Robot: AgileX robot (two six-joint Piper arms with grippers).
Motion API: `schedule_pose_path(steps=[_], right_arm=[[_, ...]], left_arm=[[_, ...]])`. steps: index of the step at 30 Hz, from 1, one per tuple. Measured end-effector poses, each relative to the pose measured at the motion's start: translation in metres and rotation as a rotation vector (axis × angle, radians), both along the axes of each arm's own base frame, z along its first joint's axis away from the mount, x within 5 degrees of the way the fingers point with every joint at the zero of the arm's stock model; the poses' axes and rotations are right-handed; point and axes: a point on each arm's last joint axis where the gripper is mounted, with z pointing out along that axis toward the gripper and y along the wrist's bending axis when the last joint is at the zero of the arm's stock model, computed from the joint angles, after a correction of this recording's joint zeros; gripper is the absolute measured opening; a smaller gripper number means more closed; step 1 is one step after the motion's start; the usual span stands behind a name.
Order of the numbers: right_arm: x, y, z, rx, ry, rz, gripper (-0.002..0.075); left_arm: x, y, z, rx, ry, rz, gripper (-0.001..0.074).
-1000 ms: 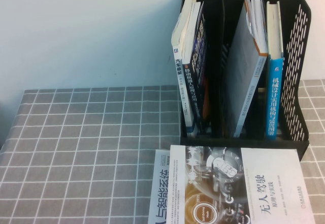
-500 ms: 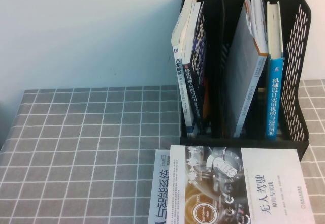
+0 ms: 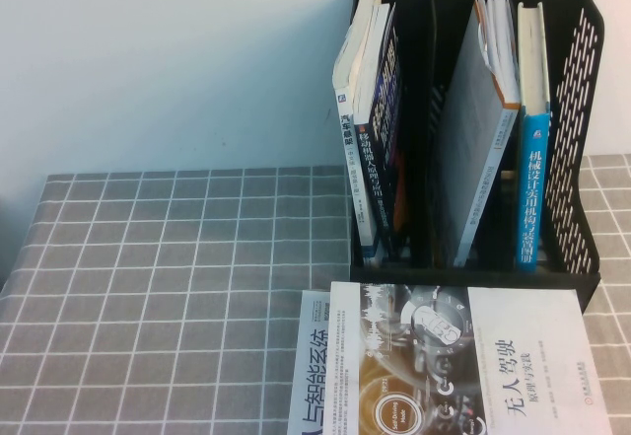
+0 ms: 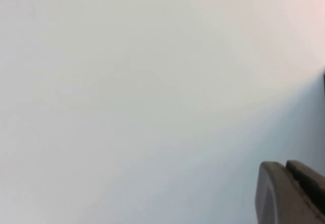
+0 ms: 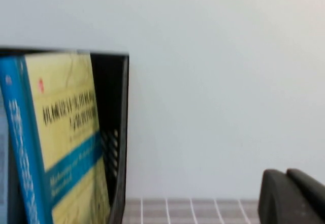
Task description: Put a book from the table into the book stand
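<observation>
The book (image 3: 463,356), half white with a black Chinese title and half dark gauge picture, lies flat on the table (image 3: 148,287) at the front, right before the book stand (image 3: 584,139). The black stand is upright at the back right and holds several upright books. Neither gripper shows in the high view. My left gripper (image 4: 285,165) shows only its fingertips, pressed together, against a blank wall. My right gripper (image 5: 286,173) also shows its fingertips pressed together, beside the stand's outer wall (image 5: 121,132) and a blue-spined book (image 5: 56,132).
A second book with blue lettering (image 3: 314,381) lies under the book's left edge. In the stand, books lean at the left (image 3: 370,129) and right (image 3: 532,129), with a dark gap between them. A pale wall stands behind the table.
</observation>
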Motion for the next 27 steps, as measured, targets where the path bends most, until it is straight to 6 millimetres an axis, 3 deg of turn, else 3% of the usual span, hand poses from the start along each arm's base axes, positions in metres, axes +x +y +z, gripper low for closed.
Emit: schedule_pose_path(steps=[6,14,19,27], right_arm=[[-0.003,0.0,0.016,0.034,-0.184,0.01,-0.0003],[-0.004,0.0,0.018,0.026,-0.205,0.009,-0.0003],[-0.004,0.0,0.021,0.022,-0.164,0.007,-0.0003],[-0.02,0.002,0.063,0.002,0.064,0.0,-0.0003]], left_arm=[[-0.007,0.0,0.017,-0.003,-0.202,-0.001,-0.0003],[-0.012,0.0,0.024,-0.048,-0.287,-0.023,-0.0003],[-0.008,0.0,0.028,-0.132,-0.1,-0.053,-0.0003],[-0.018,0.001,0.082,-0.18,0.183,-0.043,-0.0003]])
